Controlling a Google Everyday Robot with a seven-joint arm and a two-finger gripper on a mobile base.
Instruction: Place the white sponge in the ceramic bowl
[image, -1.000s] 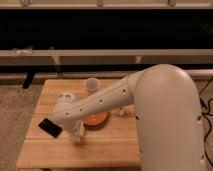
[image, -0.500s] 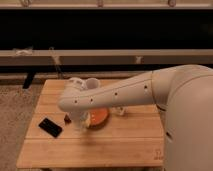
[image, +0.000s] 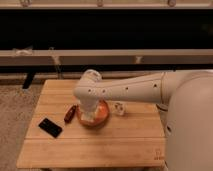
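The ceramic bowl, orange-red inside, stands in the middle of the wooden table. My gripper points down over the left part of the bowl, at the end of the white arm that reaches in from the right. An off-white patch that looks like the white sponge shows right under the gripper, inside the bowl's left rim. I cannot tell whether the gripper still holds it. The arm hides the back of the bowl.
A flat black slab lies at the table's front left. A small red-brown object lies just left of the bowl. A small pale object stands right of the bowl. A dark bench runs behind the table.
The arm has swung right from the black slab to the bowl. The gripper now hangs over the bowl's left part, and the red-brown object has come into view.
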